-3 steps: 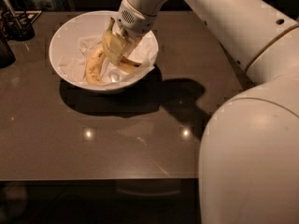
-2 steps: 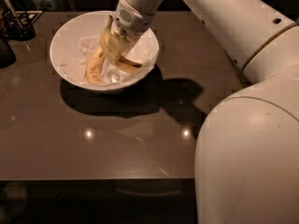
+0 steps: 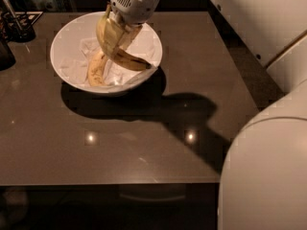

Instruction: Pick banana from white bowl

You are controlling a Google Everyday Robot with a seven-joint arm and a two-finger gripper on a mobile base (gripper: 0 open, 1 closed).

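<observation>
Banana (image 3: 128, 60) – short, strongly curved, deep yellow with brown blotches – hangs over the right half of the large round white bowl (image 3: 58, 66). Its long axis runs from the upper left, where it goes steeply up into the gripper, down to the lower right. The lower tip points to the right, close to the bowl's right rim; I cannot tell if it touches the rim. The two-finger gripper (image 3: 115, 36) is over the middle of the bowl, closed on the upper part of the banana, under a white ribbed wrist. The bowl is wide and smooth, lined with crumpled white paper (image 3: 76, 66). On this paper, left of the held fruit, lies a shorter, paler banana (image 3: 95, 70), lengthwise toward the front rim. The bowl stands on a glossy dark brown table (image 3: 120, 147) with two small light reflections and a big shadow. The smooth white robot arm (image 3: 254, 28) fills the right side – a dark holder with utensils (image 3: 18, 27) stands at the far left corner.
</observation>
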